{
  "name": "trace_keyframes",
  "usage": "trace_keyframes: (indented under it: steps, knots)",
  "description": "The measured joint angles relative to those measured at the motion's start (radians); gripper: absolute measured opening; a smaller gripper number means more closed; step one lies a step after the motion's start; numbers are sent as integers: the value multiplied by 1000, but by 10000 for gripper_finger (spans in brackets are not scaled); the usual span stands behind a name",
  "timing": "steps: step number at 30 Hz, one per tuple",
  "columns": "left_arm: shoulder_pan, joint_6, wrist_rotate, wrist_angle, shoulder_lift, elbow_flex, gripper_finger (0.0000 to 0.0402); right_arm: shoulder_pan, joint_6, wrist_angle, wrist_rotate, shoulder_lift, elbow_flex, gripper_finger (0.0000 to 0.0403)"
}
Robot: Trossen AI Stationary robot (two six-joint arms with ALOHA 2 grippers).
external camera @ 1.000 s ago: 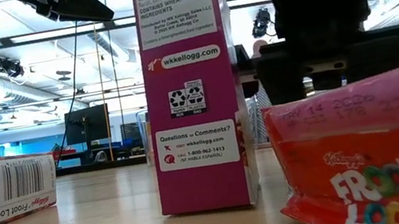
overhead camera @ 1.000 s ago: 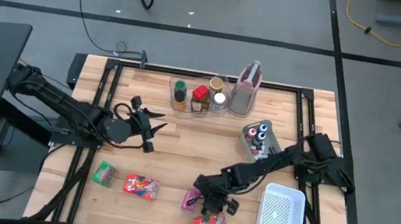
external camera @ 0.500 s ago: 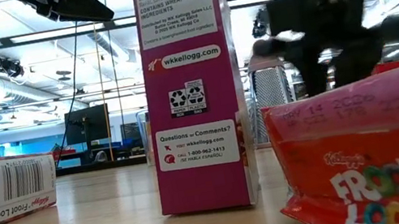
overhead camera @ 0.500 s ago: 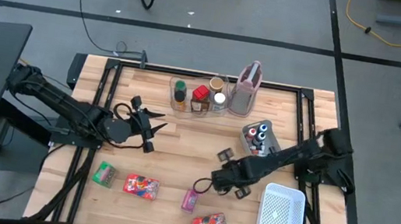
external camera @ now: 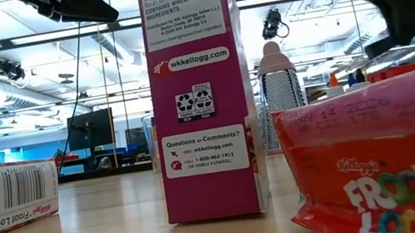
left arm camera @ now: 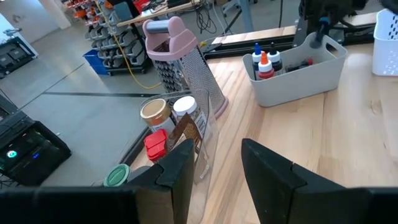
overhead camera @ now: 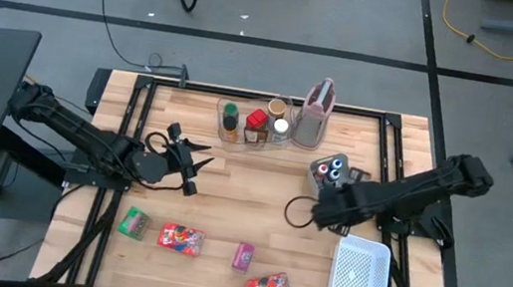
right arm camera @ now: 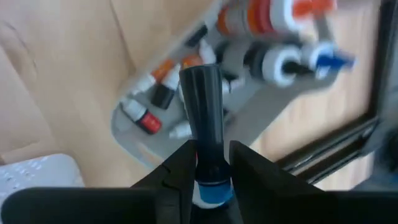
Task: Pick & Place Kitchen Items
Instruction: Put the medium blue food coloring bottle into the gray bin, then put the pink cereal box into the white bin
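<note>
Jars [overhead camera: 256, 123] stand at the table's [overhead camera: 228, 200] back edge; packets [overhead camera: 181, 239] lie along its front; basket [overhead camera: 360, 273] front right.

A wooden table [overhead camera: 228, 200] carries a clear bin [overhead camera: 251, 123] of spice jars, a pink-topped grater [overhead camera: 315, 115], a grey caddy [overhead camera: 330, 174] of bottles, a white basket [overhead camera: 361, 274] — and four packets [overhead camera: 180, 238] along the front.

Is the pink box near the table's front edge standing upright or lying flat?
Upright. In the low view the pink box stands tall on its narrow end, its printed text level, while the red box beside it lies flat.
</note>
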Motion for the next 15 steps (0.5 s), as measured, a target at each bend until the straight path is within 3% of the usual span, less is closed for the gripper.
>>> trace_keyframes:
  steps: [5,15]
  knots:
    - [0,0,0,-1,0,0,142,1,118,54,-55,-95,-102,100]
    - [0,0,4,-1,0,0,142,-24,129,189,-38,-118,-271,153]
